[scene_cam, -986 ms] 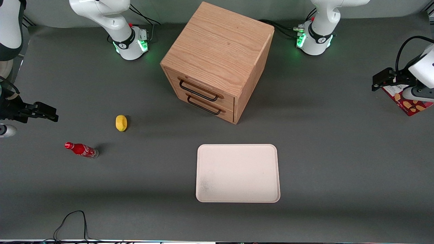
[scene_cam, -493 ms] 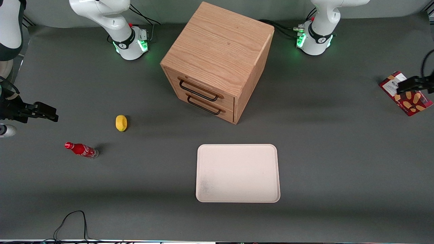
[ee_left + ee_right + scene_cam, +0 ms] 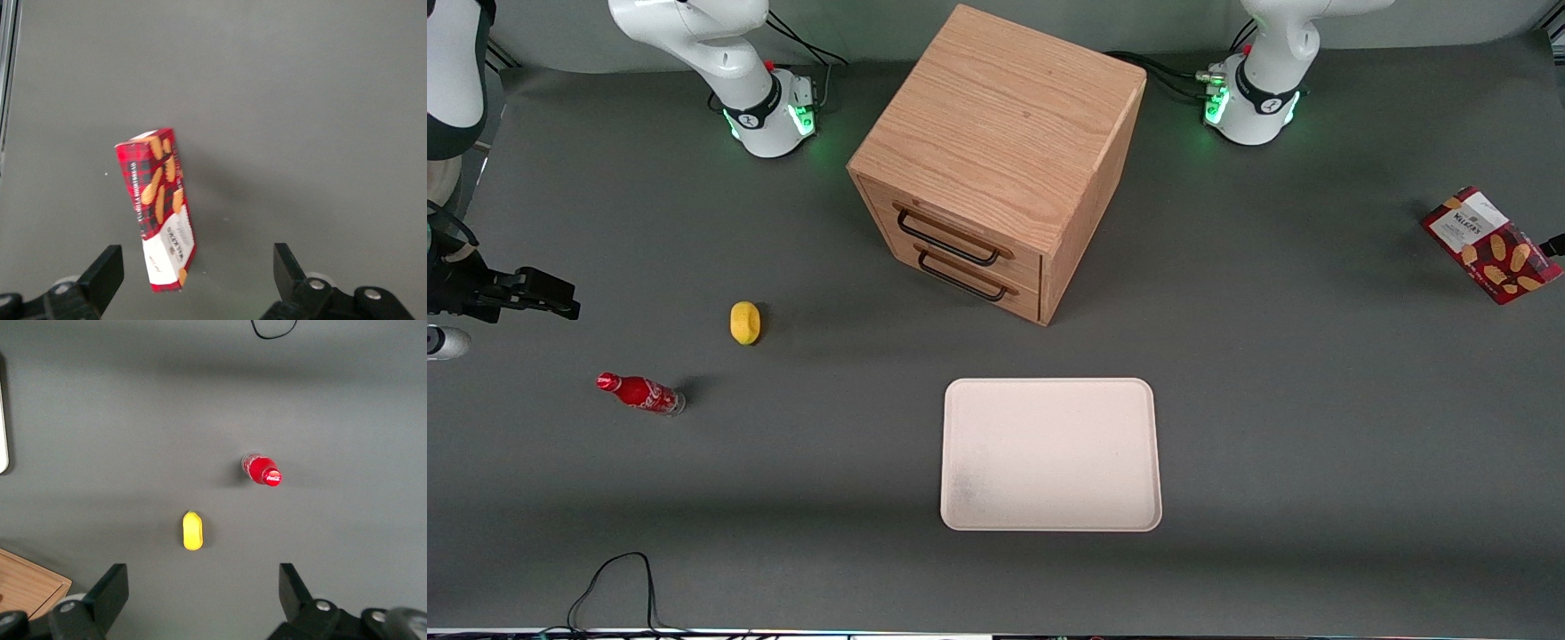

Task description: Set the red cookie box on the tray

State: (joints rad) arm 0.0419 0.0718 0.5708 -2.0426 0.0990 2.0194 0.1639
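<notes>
Grey counter [image 3: 1316, 427]: box [image 3: 1490, 244] lying flat at the working arm's end, well apart from the tray [image 3: 1051, 454]. Tool [image 3: 193, 280] above the box, fingers [image 3: 103, 273] spread, holding nothing.

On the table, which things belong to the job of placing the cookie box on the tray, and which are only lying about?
Belong to the job:
- red cookie box, lying toward the working arm's end of the table
- tray, nothing on it
- claw, open, above the box and apart from it

Lying about:
- drawer cabinet
- soda bottle
- lemon
</notes>
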